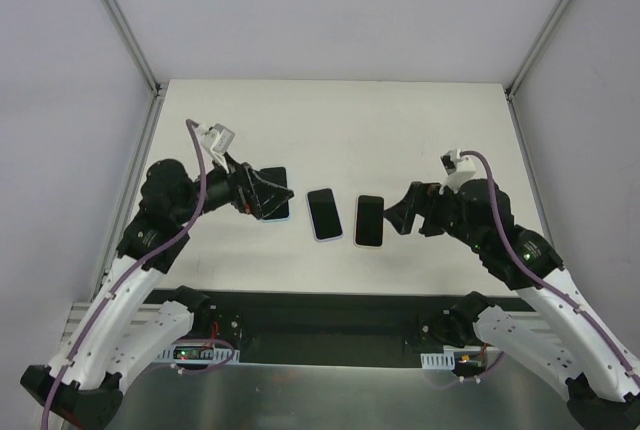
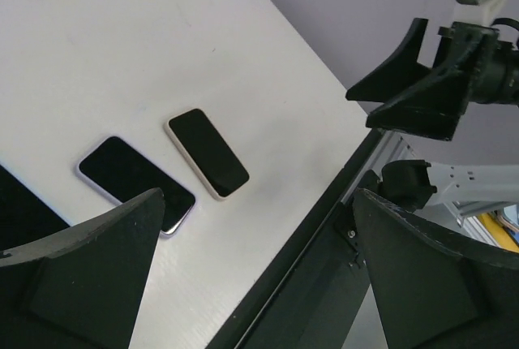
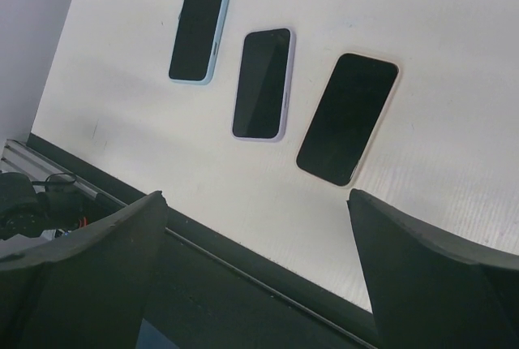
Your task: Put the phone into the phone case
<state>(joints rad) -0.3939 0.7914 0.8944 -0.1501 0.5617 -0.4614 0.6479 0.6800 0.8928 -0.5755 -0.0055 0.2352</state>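
Seen from above, a white table (image 1: 400,120) carried three phones lying flat in a loose row, dark faces up, between two black robot arms. The blue-rimmed phone (image 3: 199,28) was farthest to the robot's left. The lavender-rimmed phone (image 3: 262,83) lay in the middle, and the cream-rimmed phone (image 3: 347,118) was farthest to the right. None of the three touched another. Each looked like a dark slab with a pale border, and it was not possible to tell which was a bare phone and which a case.

The left claw (image 2: 259,203) was spread wide and released, with nothing between its fingers. From above it sat over the blue-rimmed phone and covered part of it. It did not touch that phone. Its own camera looked across the lavender-rimmed and cream-rimmed phones towards the near edge of the table, with only a dark corner of the blue-rimmed phone showing at the left of the frame.

The right claw (image 3: 256,203) was also spread wide and released, grasping nothing. From above it pointed at the cream-rimmed phone from just beside that phone's right edge, but it did not touch it. Its camera showed all three phones lined up ahead of it.
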